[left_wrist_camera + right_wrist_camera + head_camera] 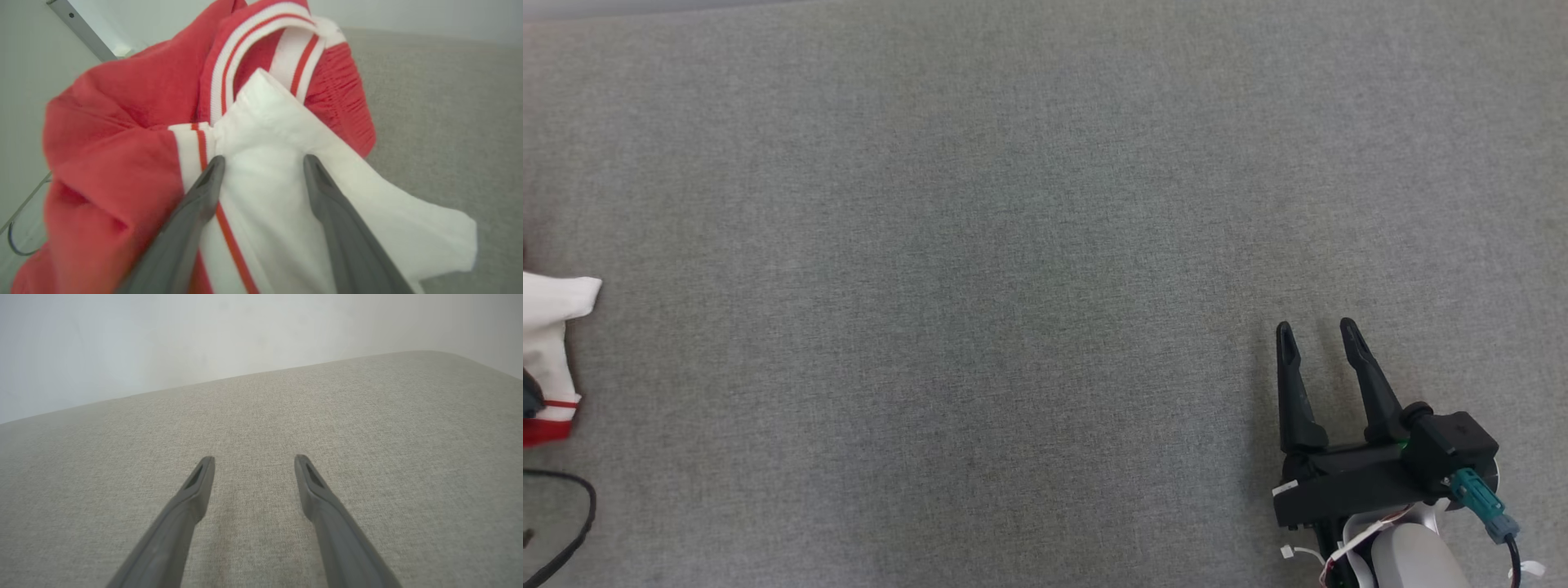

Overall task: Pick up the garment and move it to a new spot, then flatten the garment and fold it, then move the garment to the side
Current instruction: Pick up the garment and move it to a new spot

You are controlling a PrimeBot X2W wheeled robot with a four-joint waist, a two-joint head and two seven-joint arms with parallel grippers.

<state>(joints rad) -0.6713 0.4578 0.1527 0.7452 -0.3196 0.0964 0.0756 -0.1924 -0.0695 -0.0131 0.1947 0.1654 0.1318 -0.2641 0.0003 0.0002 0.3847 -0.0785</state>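
The garment (122, 155) is red with white panels and red-and-white striped trim, and it lies bunched at the left edge of the grey cloth surface (1013, 286). In the head view a white corner of the garment (556, 318) shows at the far left. My left gripper (263, 160) is open, its two fingers spread over a white panel of the garment, touching or just above it. My right gripper (1316, 327) is open at the lower right, over bare cloth surface, far from the garment; the right wrist view shows the right gripper (254, 458) with nothing between the fingers.
A black cable (572, 523) curls at the lower left of the head view. A pale wall (204, 343) rises behind the surface's far edge. A grey metal bar (81, 30) stands at the upper left beyond the garment.
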